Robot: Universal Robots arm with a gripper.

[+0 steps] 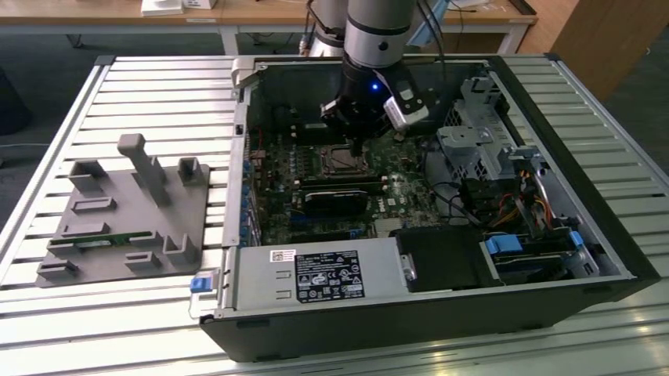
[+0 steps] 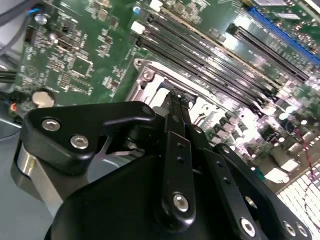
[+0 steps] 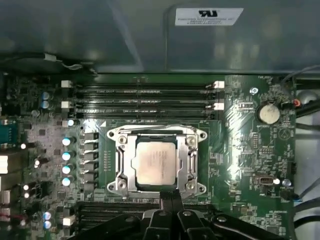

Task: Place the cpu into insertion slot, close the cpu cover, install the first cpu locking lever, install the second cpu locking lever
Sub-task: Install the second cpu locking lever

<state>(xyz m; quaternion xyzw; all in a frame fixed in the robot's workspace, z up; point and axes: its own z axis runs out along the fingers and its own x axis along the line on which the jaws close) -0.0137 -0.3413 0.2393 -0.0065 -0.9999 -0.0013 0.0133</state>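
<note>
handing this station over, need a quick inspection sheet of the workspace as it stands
surface: slatted metal table carrying an open computer case with its motherboard exposed.
job's things: the cpu sits in the insertion slot; the cpu cover lies down around the chip.
clutter: grey fixture block beside the case on the exterior view's left, with a green card in it.
grippers: the gripper is shut and empty, its tip at the socket's edge.
cables: bundled wires inside the case on the exterior view's right; a cable runs up the arm.
surroundings: wooden desks behind the table.
</note>
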